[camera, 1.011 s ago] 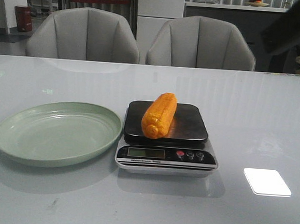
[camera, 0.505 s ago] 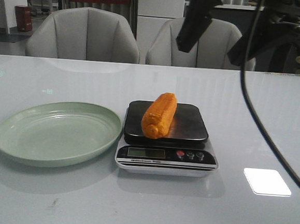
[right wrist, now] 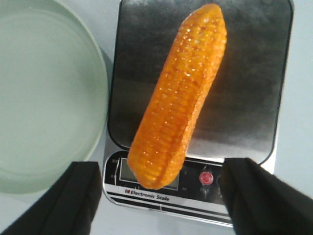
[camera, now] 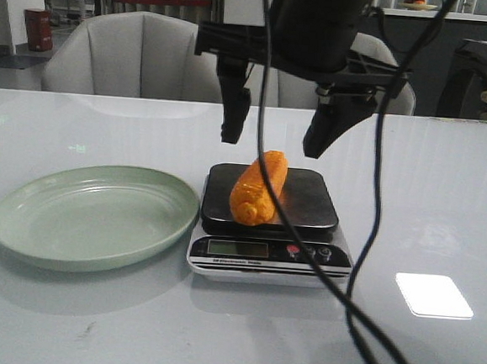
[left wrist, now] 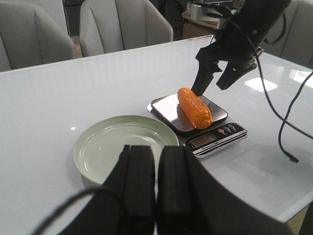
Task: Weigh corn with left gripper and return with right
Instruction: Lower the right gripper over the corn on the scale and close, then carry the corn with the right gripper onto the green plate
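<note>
Front view: the right gripper, at the top right a second ago, is now hung above the corn on the scale, jaws wide and empty.

Left wrist view: the left gripper is closed, empty, near the plate.

Right wrist view: the cob is framed; pickup seems next.

The right gripper hangs up in the air, pointing down, with its two fingers spread wide apart. The left gripper sits higher, its fingers pressed close together, holding nothing.
</note>
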### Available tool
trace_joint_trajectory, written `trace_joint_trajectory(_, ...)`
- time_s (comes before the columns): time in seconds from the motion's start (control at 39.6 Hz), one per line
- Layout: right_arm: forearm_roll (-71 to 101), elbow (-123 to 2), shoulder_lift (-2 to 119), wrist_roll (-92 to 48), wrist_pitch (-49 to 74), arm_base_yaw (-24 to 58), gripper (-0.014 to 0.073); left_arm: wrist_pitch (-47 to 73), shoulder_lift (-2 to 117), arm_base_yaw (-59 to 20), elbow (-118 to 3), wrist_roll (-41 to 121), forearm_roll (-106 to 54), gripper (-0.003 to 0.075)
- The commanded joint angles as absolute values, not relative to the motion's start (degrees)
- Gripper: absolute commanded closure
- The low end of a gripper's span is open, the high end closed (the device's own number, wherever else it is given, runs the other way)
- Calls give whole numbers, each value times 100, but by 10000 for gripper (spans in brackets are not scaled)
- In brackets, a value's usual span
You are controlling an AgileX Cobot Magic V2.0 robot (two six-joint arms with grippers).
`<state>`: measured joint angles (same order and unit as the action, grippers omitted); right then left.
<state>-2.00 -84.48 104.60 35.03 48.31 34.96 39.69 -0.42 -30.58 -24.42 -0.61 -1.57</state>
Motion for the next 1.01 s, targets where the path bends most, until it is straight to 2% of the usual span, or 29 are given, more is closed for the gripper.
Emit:
trace_joint_trajectory(0.0,-622,-8707,10366,4116,4659,3587,-5,3509,-142,-3060,-2569,-69,-161,607)
trace_joint_trajectory(0.2,-989,-8707,10555,4752,4588,3641,-5,3509,-142,-3060,-2569,-69,-161,607)
trace_joint_trajectory(0.68,-989,-8707,11119,4971,4179,3644,4,3509,-142,-3060,-2569,-69,-161,607)
trace_joint_trajectory(0.78,-989,-8707,11175,4971,4236,3644,103,3509,-142,-3060,-2569,-69,-161,607)
trace_joint_trajectory(0.91,-942,-8712,11137,4971,4283,3655,297,3509,-142,-3060,-2569,-69,-161,607)
trace_joint_trajectory(0.99,-912,-8712,11062,4971,4290,3700,343,3509,-142,-3060,-2569,-69,-161,607)
